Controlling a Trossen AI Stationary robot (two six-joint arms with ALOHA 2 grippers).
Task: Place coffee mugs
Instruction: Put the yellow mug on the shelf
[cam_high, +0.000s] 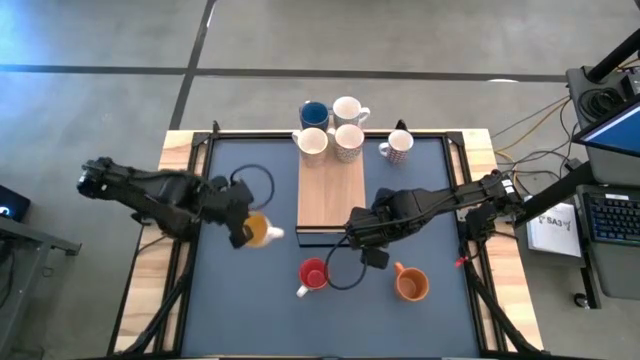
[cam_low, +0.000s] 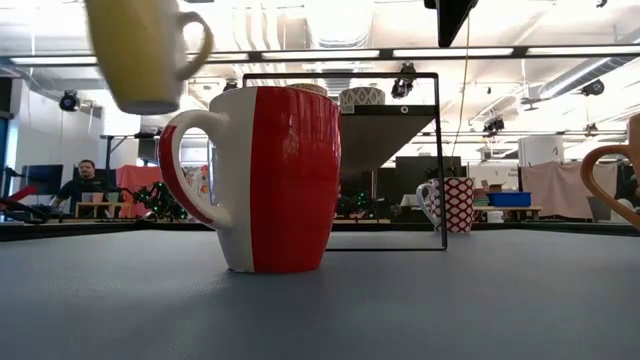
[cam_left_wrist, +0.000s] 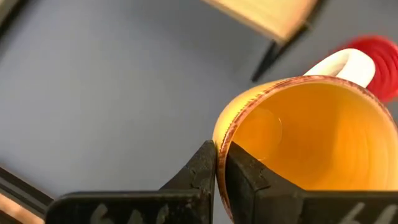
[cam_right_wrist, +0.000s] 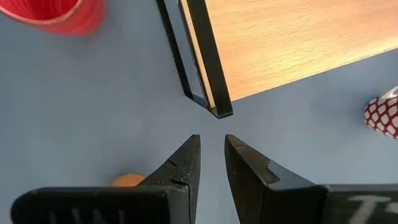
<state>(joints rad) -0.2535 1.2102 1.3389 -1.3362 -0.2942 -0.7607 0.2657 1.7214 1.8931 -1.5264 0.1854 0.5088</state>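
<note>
My left gripper (cam_high: 247, 228) is shut on the yellow-orange mug (cam_high: 262, 233), which shows lifted in the low view (cam_low: 145, 50). My right gripper (cam_right_wrist: 211, 142) is open, hovering over the mat at the near corner of the raised light-wood board (cam_right_wrist: 292, 43), touching nothing. The red mug (cam_high: 313, 273) and the brown-orange mug (cam_high: 410, 285) stand on their bases on the mat. The blue mug (cam_high: 314, 114) and three white mugs (cam_high: 348, 110) cluster at the board's far end. A red-patterned white mug (cam_high: 398, 147) stands to the board's right. My left gripper holds the yellow-orange mug by its rim (cam_left_wrist: 219, 127), opposite the white handle (cam_left_wrist: 345, 62). One finger (cam_left_wrist: 245, 171) is inside the cup and the other (cam_left_wrist: 199, 168) outside, pinching the wall. The mug is lifted clear of the table, roughly upright and hanging below the fingers.
The board (cam_high: 332, 185) sits on a black frame (cam_low: 440, 160) in the middle of the dark mat. The red mug stands close before the low camera (cam_low: 270, 180). Open mat lies on the left half (cam_high: 230, 300). Cables and equipment sit beyond the table's right edge.
</note>
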